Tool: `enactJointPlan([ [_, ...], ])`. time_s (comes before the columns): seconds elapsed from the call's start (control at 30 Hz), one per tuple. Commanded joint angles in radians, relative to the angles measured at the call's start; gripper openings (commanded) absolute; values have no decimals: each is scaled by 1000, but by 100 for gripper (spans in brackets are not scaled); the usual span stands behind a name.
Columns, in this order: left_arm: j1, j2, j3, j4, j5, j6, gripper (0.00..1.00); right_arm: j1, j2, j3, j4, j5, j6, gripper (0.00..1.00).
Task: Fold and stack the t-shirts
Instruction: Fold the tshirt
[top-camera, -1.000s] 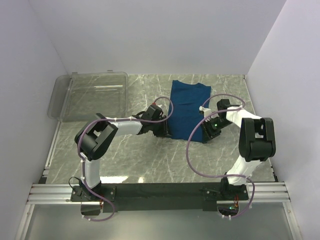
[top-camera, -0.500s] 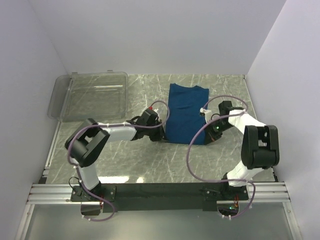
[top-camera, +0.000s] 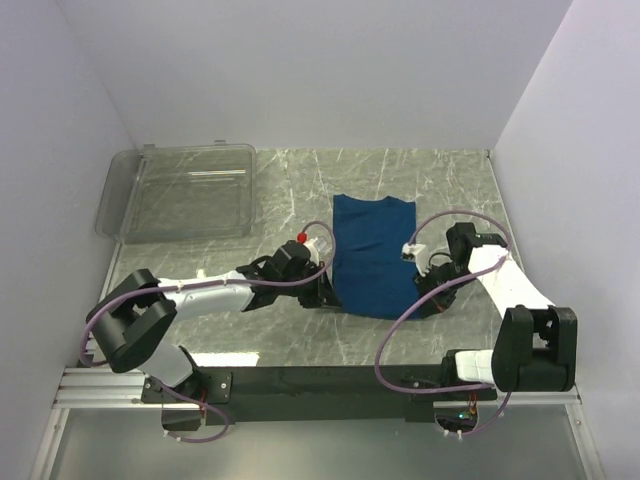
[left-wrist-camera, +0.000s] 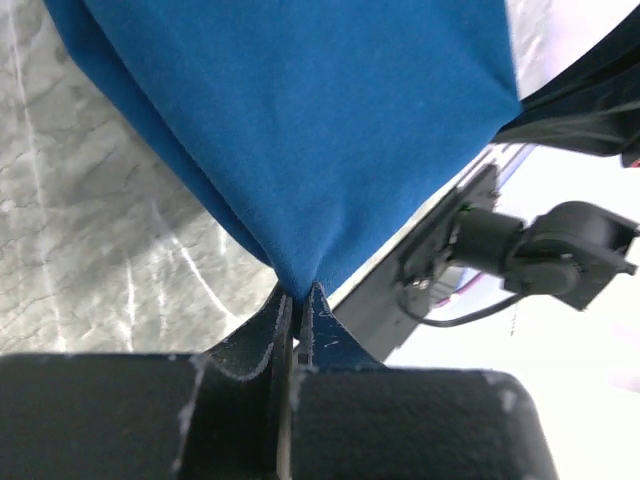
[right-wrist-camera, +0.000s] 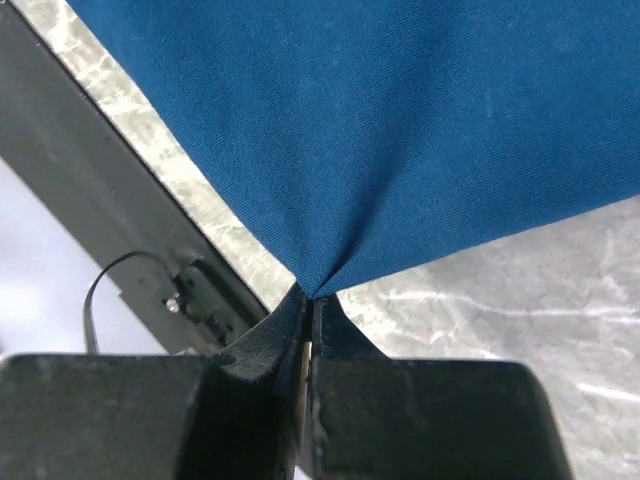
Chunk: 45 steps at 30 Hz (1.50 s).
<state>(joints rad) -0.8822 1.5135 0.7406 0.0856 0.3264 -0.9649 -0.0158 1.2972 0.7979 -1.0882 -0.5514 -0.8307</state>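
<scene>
The dark blue t-shirt (top-camera: 373, 252) lies folded into a long strip on the marble table, print hidden. My left gripper (top-camera: 327, 292) is shut on its near left corner; in the left wrist view the cloth (left-wrist-camera: 300, 130) fans out from the closed fingertips (left-wrist-camera: 296, 300). My right gripper (top-camera: 428, 300) is shut on its near right corner; in the right wrist view the cloth (right-wrist-camera: 400, 120) is pinched at the closed tips (right-wrist-camera: 310, 296).
A clear plastic bin (top-camera: 180, 192) sits at the back left. The grey marble table (top-camera: 300, 340) runs to white walls on the back and sides. The black base rail (top-camera: 320, 380) lies along the near edge. Purple cables loop over both arms.
Both grippers have pulled the shirt toward the near edge of the table, dragging its near end toward me. Both arms have risen and drawn back toward me.
</scene>
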Motion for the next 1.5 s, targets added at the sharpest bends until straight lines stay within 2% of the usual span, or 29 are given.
enactJointPlan([
  [0.0,9,-38,40,11,-4,-34,0,-15,-12,67,-81,-8,-32,0],
  [0.1,45,-6,138,8,3,-29,0,-30,51,180,-88,-62,7,0],
  [0.27,169,120,308,-1,16,-2,0,-59,267,438,-93,-165,84,0],
  [0.4,245,267,544,-32,86,32,0,-69,451,651,-88,-243,152,0],
  [0.5,302,401,711,-79,132,64,1,-73,618,875,-75,-245,232,0],
  [0.7,368,611,937,-81,203,71,0,-82,830,1167,-52,-240,349,0],
  [0.9,399,758,1107,-26,237,20,1,-98,870,1192,77,-226,458,0],
  [1.07,411,836,1171,74,211,-66,0,-102,863,1135,211,-214,544,0],
  [1.2,413,922,1240,49,195,-95,1,-102,875,1103,267,-199,599,0],
  [1.37,416,950,1263,25,151,-106,1,-102,898,1090,301,-160,630,0],
  [1.4,419,955,1263,23,139,-107,4,-102,899,1089,304,-148,633,0],
  [1.43,419,955,1263,25,137,-115,14,-102,898,1084,318,-142,640,0],
  [1.47,420,959,1275,17,131,-115,21,-102,899,1081,326,-134,660,6],
])
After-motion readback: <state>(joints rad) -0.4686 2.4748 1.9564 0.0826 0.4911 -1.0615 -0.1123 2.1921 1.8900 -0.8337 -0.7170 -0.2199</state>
